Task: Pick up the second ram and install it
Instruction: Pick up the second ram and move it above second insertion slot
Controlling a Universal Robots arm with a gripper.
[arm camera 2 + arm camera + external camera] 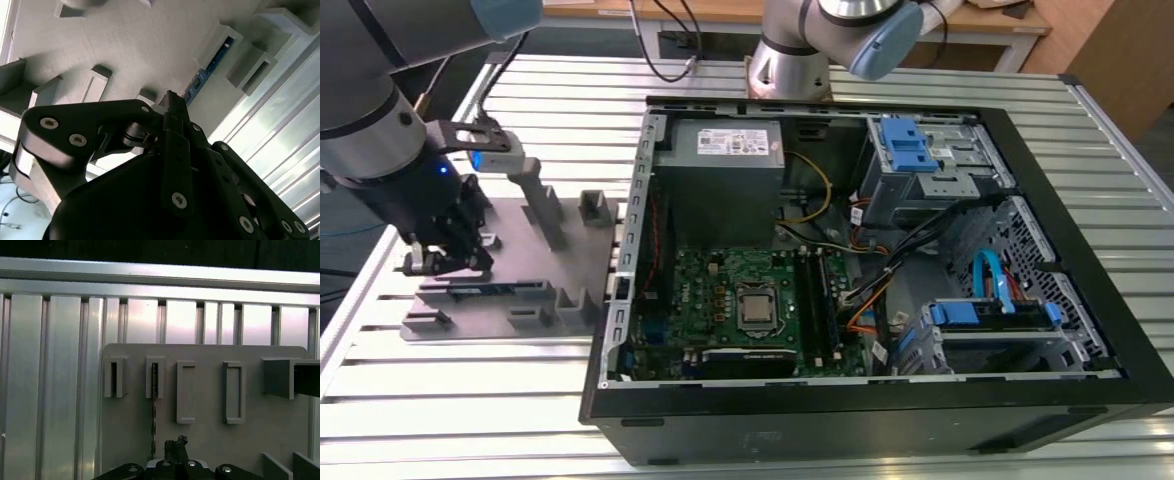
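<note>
The second ram (210,65) is a thin blue-green board lying on edge in a slot of the grey plastic fixture (125,45). In the first wrist view the second ram (154,405) shows edge-on as a dark line running from a slot toward my gripper (176,447). My gripper (170,100) hovers just above the fixture (210,390), its tips close beside the near end of the board. The fingers look pressed together with nothing seen between them. In the exterior view my gripper (447,258) hangs over the fixture (574,260) on the exterior view's left, near the ram (487,291).
An open black computer case (854,410) lies beside the fixture, on the exterior view's right. Its green motherboard (734,290) and memory slots (821,300) are exposed. A second robot base (787,60) stands behind the case. Upright posts (540,200) rise from the fixture. The table (454,400) is ribbed metal.
</note>
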